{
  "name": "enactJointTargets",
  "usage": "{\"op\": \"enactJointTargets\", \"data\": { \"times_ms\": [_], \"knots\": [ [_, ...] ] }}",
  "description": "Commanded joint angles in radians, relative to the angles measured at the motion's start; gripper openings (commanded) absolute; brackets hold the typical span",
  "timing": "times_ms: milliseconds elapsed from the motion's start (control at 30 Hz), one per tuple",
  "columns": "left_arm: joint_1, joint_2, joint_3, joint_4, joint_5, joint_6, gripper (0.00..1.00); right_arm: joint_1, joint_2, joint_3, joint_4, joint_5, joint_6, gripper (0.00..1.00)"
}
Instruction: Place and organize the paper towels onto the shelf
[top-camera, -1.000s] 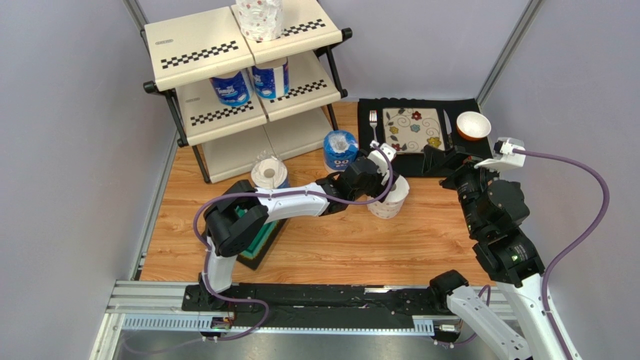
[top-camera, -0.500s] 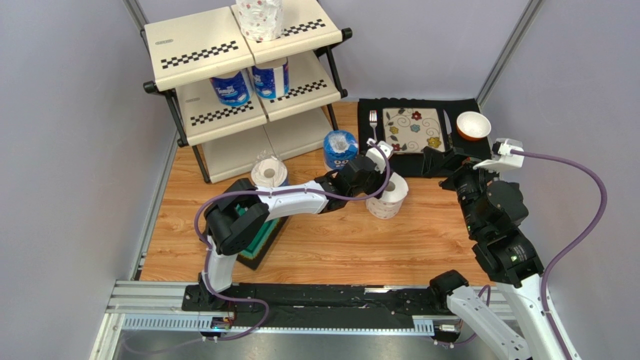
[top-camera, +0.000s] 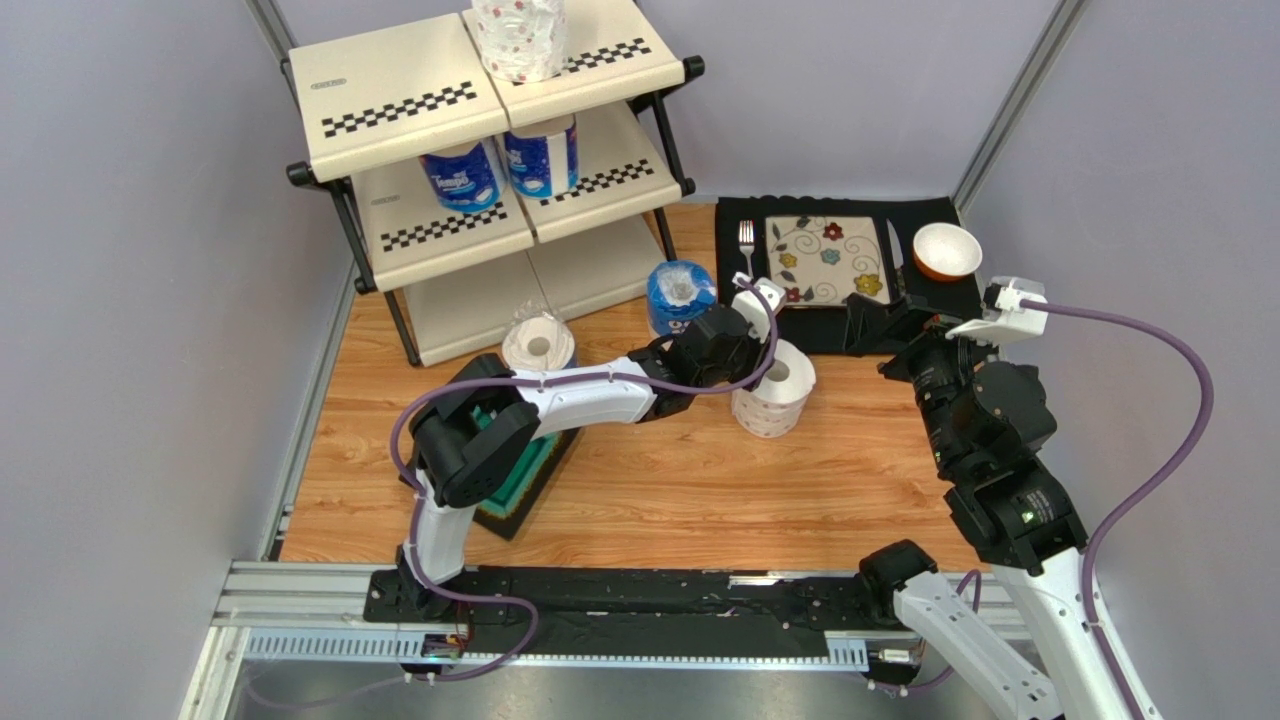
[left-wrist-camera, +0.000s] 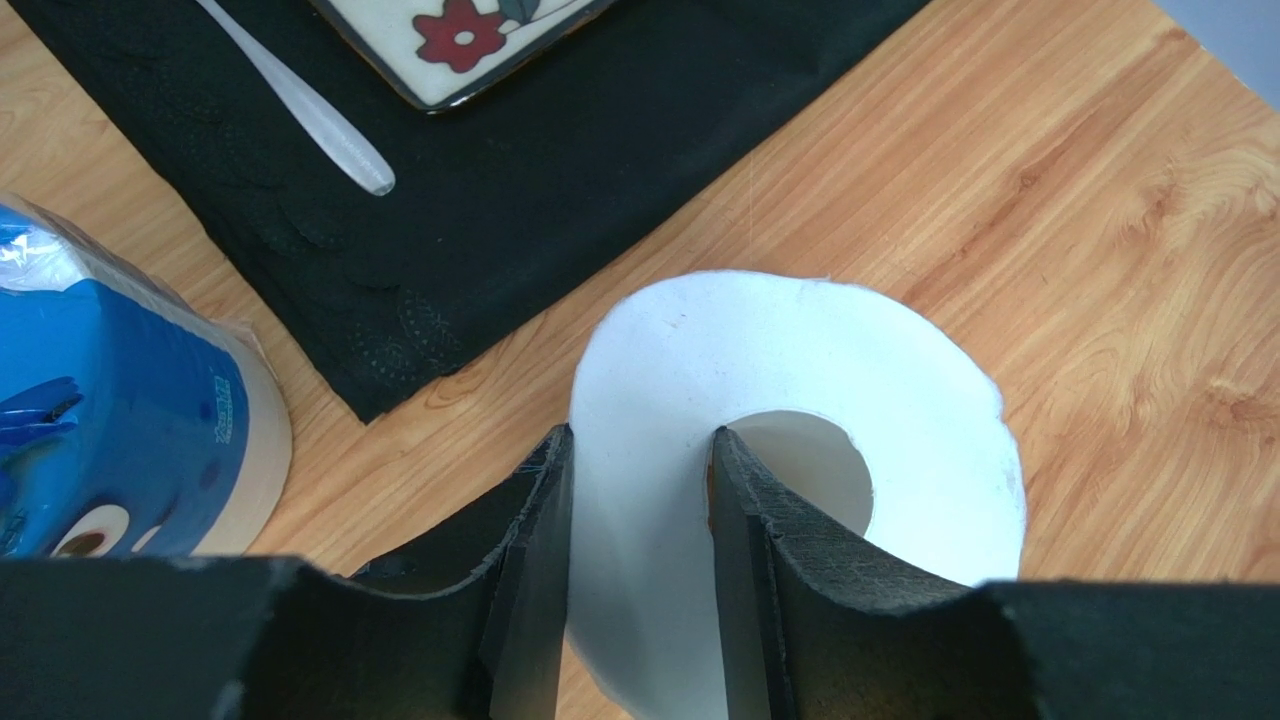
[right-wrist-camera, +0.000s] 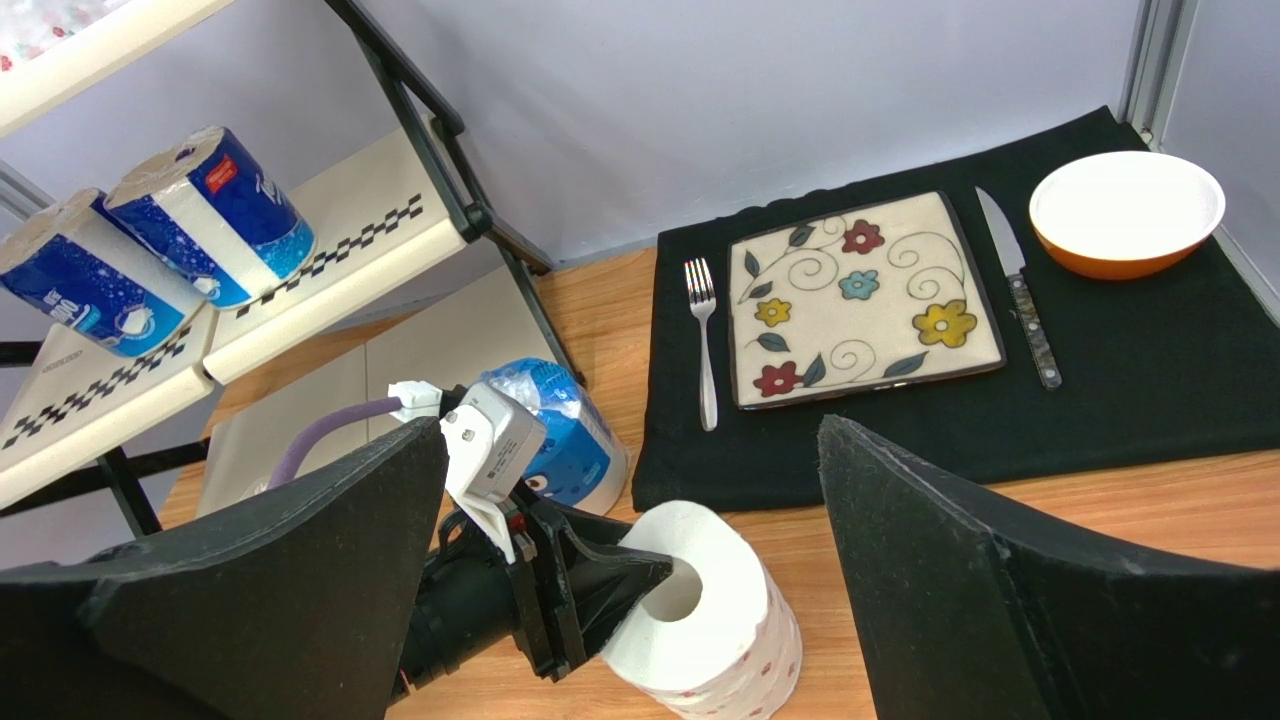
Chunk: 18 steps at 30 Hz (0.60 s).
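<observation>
The shelf (top-camera: 394, 93) stands at the back left. A patterned-wrap paper towel roll (top-camera: 519, 38) is on its top tier, and two blue-wrapped rolls (top-camera: 461, 177) (top-camera: 543, 158) lie on its middle tier. On the table, a blue-wrapped roll (top-camera: 681, 297) and a white roll (top-camera: 537, 345) stand near the shelf. A white roll with faint red dots (top-camera: 777, 393) (right-wrist-camera: 706, 615) stands mid-table. My left gripper (top-camera: 756, 357) (left-wrist-camera: 639, 443) is shut on its wall (left-wrist-camera: 781, 360), one finger in the hollow core and one outside. My right gripper (right-wrist-camera: 631, 432) hangs open above and to the right, holding nothing.
A black placemat (top-camera: 917, 308) at the back right carries a floral plate (top-camera: 827, 258), a fork (top-camera: 747, 240), a knife (right-wrist-camera: 1016, 285) and an orange bowl (top-camera: 947, 249). A green-and-black block (top-camera: 526, 483) lies under the left arm. Grey walls enclose the table.
The left jaws have closed on the dotted roll's wall, and the left wrist shifted slightly left. The right arm has stayed put.
</observation>
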Motion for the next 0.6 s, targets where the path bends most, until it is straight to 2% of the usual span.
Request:
{"op": "enactJointTargets", "data": {
  "times_ms": [0,267,567],
  "knots": [
    [0.005,-0.039,0.047,-0.043,0.022,-0.002,0.29,-0.001,-0.011,-0.006,0.018,0.006,-0.016,0.98],
    [0.005,-0.124,0.129,-0.103,0.03,0.019,0.26,-0.001,-0.017,-0.016,0.025,0.0,-0.014,0.98],
    [0.006,-0.285,0.147,-0.157,-0.005,0.05,0.23,-0.001,-0.02,-0.027,0.031,0.003,-0.008,0.98]
  ]
}}
